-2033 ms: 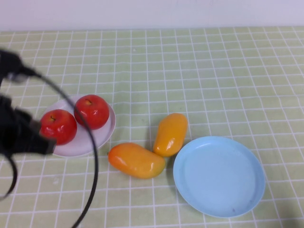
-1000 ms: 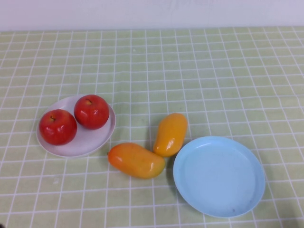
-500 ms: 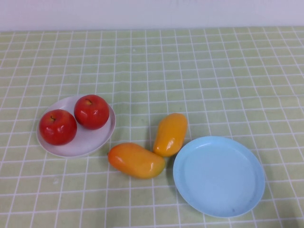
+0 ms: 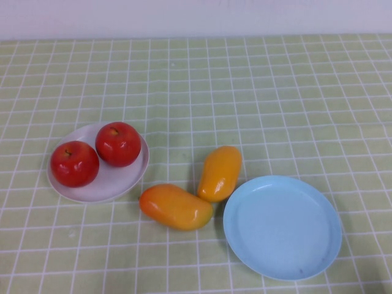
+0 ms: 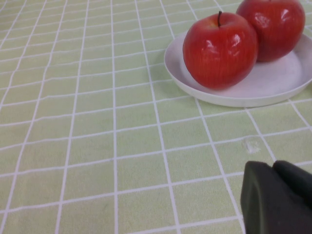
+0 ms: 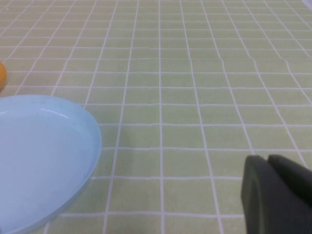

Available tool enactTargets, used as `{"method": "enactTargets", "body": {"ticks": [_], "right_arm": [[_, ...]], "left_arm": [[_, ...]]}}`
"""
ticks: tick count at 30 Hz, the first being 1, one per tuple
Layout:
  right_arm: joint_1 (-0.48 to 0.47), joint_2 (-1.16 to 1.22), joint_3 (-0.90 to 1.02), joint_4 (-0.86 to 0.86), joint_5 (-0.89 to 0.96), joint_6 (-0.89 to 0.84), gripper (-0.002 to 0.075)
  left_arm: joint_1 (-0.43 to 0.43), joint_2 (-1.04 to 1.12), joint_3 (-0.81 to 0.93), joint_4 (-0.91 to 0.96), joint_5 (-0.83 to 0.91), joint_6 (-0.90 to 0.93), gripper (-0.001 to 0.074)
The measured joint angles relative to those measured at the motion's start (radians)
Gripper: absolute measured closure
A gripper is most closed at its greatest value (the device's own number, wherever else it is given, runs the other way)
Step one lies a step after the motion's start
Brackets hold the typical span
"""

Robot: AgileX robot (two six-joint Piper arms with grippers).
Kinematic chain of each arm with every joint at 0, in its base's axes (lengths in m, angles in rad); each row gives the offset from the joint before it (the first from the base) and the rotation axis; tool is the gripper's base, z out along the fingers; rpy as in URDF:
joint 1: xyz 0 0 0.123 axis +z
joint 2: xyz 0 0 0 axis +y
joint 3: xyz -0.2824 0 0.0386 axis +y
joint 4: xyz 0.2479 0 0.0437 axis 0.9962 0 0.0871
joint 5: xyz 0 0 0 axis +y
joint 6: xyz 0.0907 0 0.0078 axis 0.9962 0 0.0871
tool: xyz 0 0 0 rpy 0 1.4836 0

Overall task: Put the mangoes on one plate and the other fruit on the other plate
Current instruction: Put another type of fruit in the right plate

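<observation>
Two red apples (image 4: 75, 163) (image 4: 118, 144) sit side by side on the white plate (image 4: 110, 184) at the left. Two orange-yellow mangoes (image 4: 176, 207) (image 4: 220, 173) lie touching on the cloth between the plates. The light blue plate (image 4: 282, 226) at the front right holds nothing. Neither arm shows in the high view. My left gripper (image 5: 273, 168) is shut and holds nothing, low over the cloth, a short way from the apples (image 5: 220, 48) and the white plate (image 5: 263, 83). My right gripper (image 6: 267, 161) is also shut on nothing, beside the blue plate (image 6: 39, 156).
A green cloth with a white grid (image 4: 257, 92) covers the whole table. A pale wall runs along the far edge. A sliver of a mango (image 6: 1, 75) shows at the border of the right wrist view.
Two seconds ago my left arm and its cable hung over the white plate; it has pulled back out of the high view. The fruit and plates have not moved.
</observation>
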Motion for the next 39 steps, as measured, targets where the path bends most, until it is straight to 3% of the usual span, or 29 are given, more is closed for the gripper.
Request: {"method": "enactTargets", "body": {"ticks": [23,27,34,39], "right_arm": [[0.0,0.0,0.0,-0.007,-0.005,0.0,0.0743],[0.0,0.0,0.001,0.059,-0.132,0.0,0.0743],[0.0,0.0,0.001,0.343,-0.409,0.0,0.0743],[0.0,0.0,0.001,0.392,-0.471,0.0,0.0743]], "left_arm": [[0.0,0.0,0.0,0.0,0.002,0.0,0.0733],[0.0,0.0,0.0,0.0,0.002,0.0,0.0733],[0.0,0.0,0.0,0.0,0.002,0.0,0.0733],[0.0,0.0,0.0,0.0,0.002,0.0,0.0733]]}}
